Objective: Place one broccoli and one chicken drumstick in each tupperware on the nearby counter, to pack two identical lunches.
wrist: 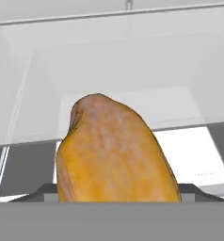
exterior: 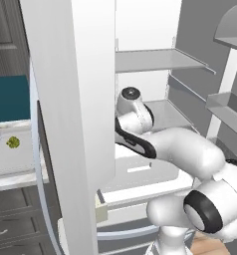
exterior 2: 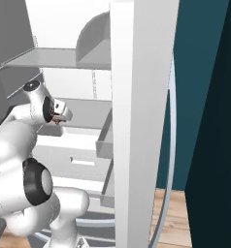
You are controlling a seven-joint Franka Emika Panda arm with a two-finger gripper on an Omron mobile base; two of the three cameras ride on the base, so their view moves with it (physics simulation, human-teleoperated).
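At the far left of the left base view, a tupperware (exterior: 11, 159) sits on the white counter (exterior: 18, 180), with one broccoli (exterior: 13, 143) lying in it. To its right stands the open fridge door (exterior: 73, 114), and past it the arm reaches into the fridge, between the shelves (exterior: 155, 60). In the hand view, a golden chicken drumstick (wrist: 111, 150) rises right in front of the camera, close up, with pale fridge walls behind it. The finger tips are visible on both sides of the drumstick; the jaws stand wide, and I cannot tell whether they grip the drumstick.
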